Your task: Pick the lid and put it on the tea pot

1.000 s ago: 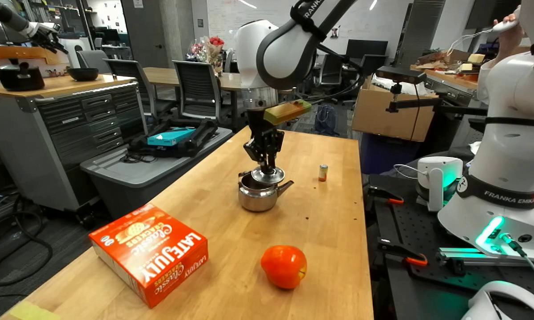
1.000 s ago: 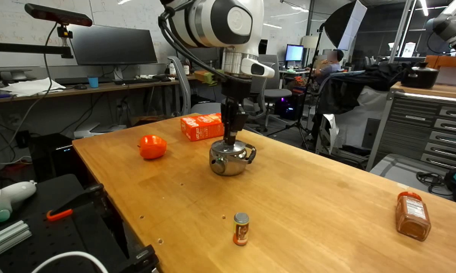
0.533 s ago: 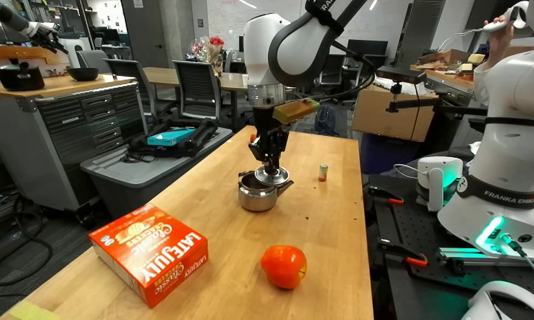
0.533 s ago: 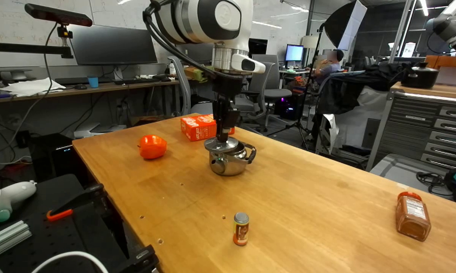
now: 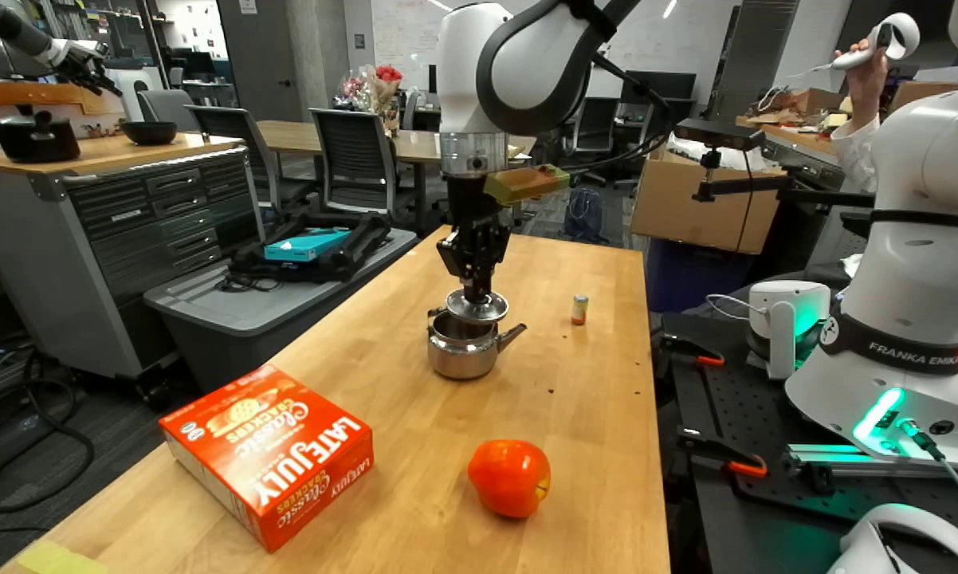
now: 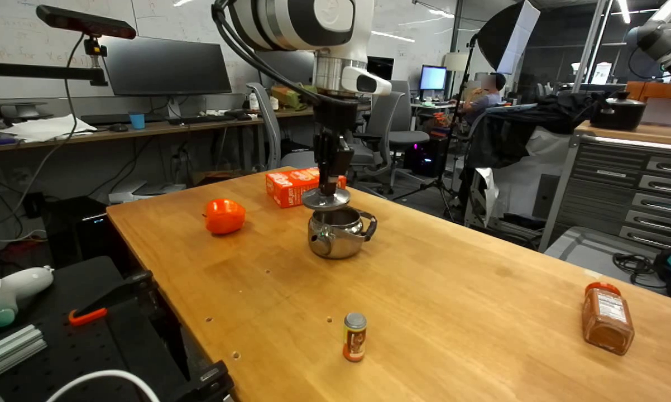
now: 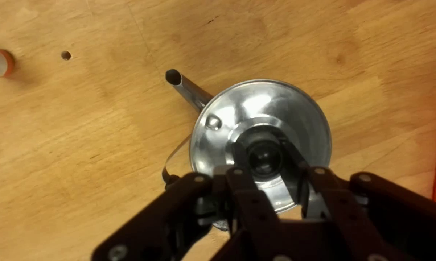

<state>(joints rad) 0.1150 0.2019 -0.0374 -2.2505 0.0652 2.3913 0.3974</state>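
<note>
In an exterior view the desk (image 5: 415, 430) runs from near to far, with the red box (image 5: 268, 450) at near left. The tea pot (image 5: 463, 356) stands upright and uncovered, farther along. The orange-red fruit (image 5: 510, 478) sits to the near right, well apart from it. In an exterior view the lid (image 6: 320, 202) has just risen from lower down and now hangs over the left of the tea pot, seemingly not touching it. The jaws are closed to a narrow gap, pinching its dark knob (image 7: 265, 156). So the lid is not yet seated; the lift probably buys room to line up, and a slight shift right, then lowering, seems called for.
</note>
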